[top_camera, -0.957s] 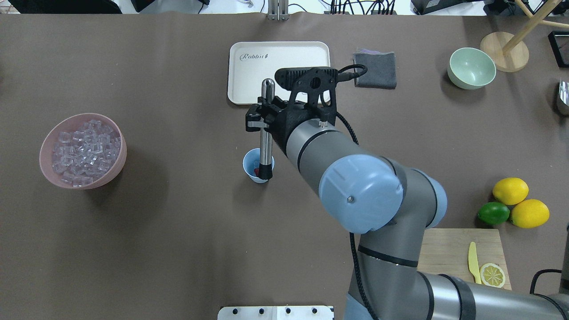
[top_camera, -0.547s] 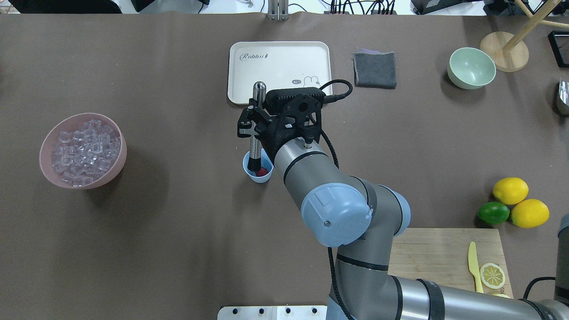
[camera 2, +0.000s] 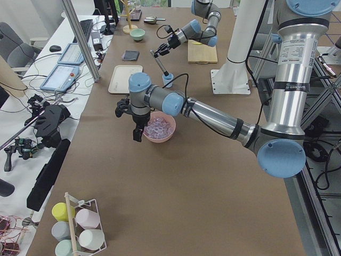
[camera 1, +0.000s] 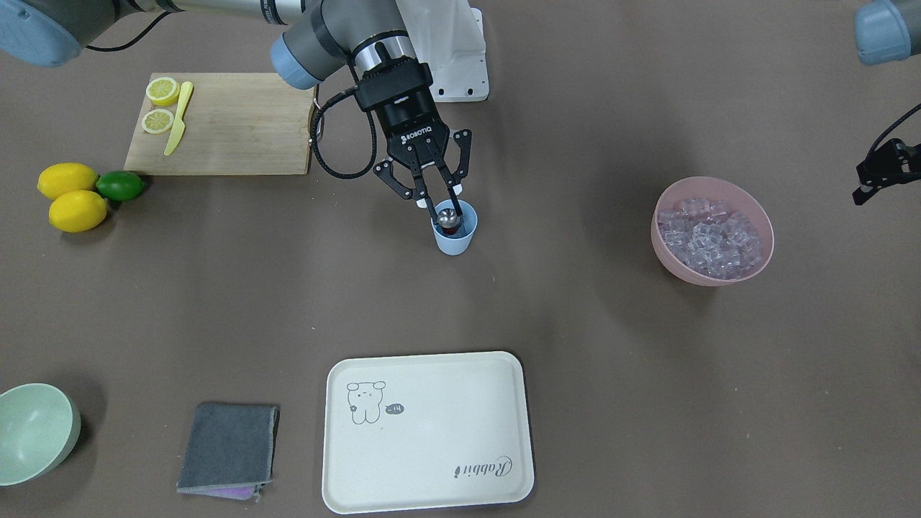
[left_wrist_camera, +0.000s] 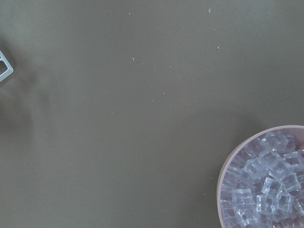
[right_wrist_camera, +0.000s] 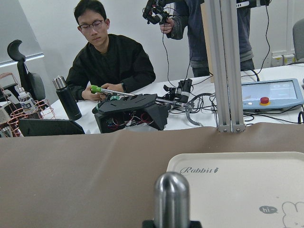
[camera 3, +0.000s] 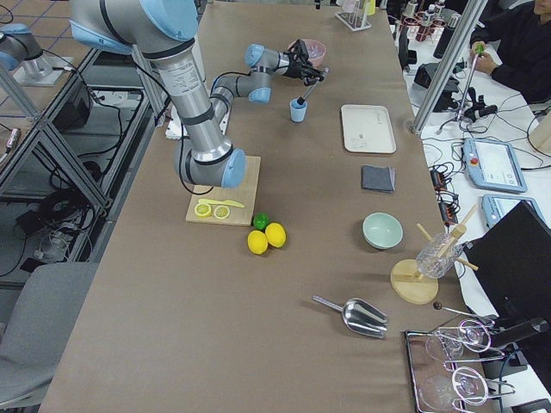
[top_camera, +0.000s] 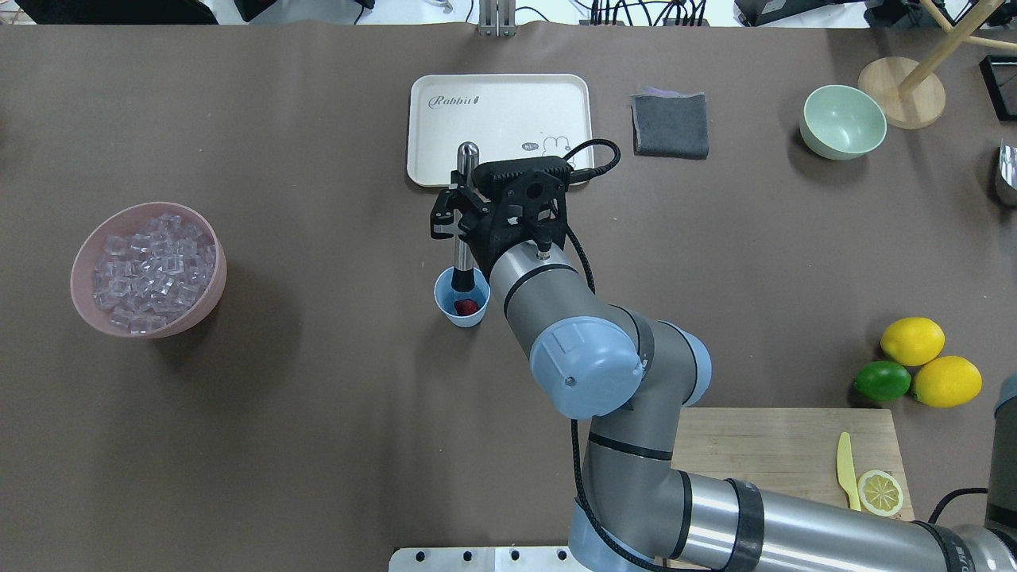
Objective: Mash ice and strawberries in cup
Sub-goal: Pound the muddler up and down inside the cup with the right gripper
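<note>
Here the right end effector (camera 1: 440,203) is clenched on a steel masher (top_camera: 461,258). It holds the masher at a slant so the black tip reaches down into the blue cup (top_camera: 465,320) in the middle of the tabletop (top_camera: 318,445), just beside the strawberry (top_camera: 467,306) inside. The ice (top_camera: 151,266) fills the pink bowl (top_camera: 214,294) far left, and none shows in the cup. The left end effector (camera 2: 137,133) hangs near that bowl, open and empty.

Ice (left_wrist_camera: 266,194) and pink bowl (left_wrist_camera: 220,190), partly cropped

Two lemons (top_camera: 912,341) (top_camera: 945,381), two lemon halves (camera 1: 162,91) (camera 1: 157,121), two bowls (top_camera: 218,278) (top_camera: 842,123); one each: lime (top_camera: 882,380), cup (top_camera: 465,320), strawberry (top_camera: 466,306), muddler (top_camera: 463,206), tray (top_camera: 500,119), cloth (top_camera: 670,125), knife (top_camera: 846,469), cutting board (top_camera: 794,445).
</note>
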